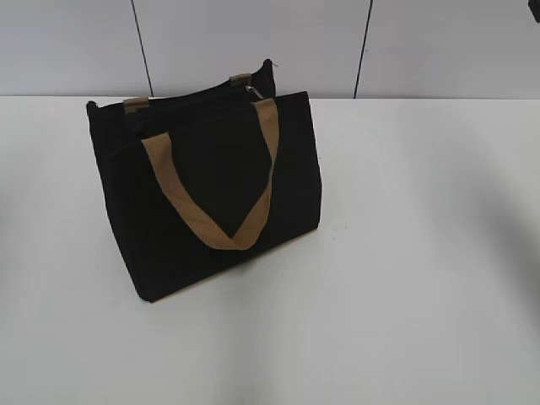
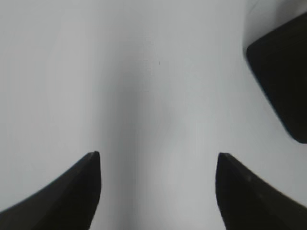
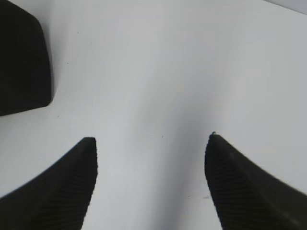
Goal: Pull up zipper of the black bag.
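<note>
The black bag (image 1: 211,194) stands on the white table (image 1: 405,278), left of centre in the exterior view, with a tan handle (image 1: 221,190) hanging down its front. The small silver zipper (image 1: 251,89) sits at the right end of the bag's top. Neither gripper shows in the exterior view. My left gripper (image 2: 158,155) is open and empty over bare table, with a corner of the bag (image 2: 283,81) at the upper right of its view. My right gripper (image 3: 151,139) is open and empty over bare table, with a corner of the bag (image 3: 21,62) at its upper left.
A white wall with dark vertical seams (image 1: 363,46) rises behind the table. The table's white surface stretches to the right of the bag and in front of it.
</note>
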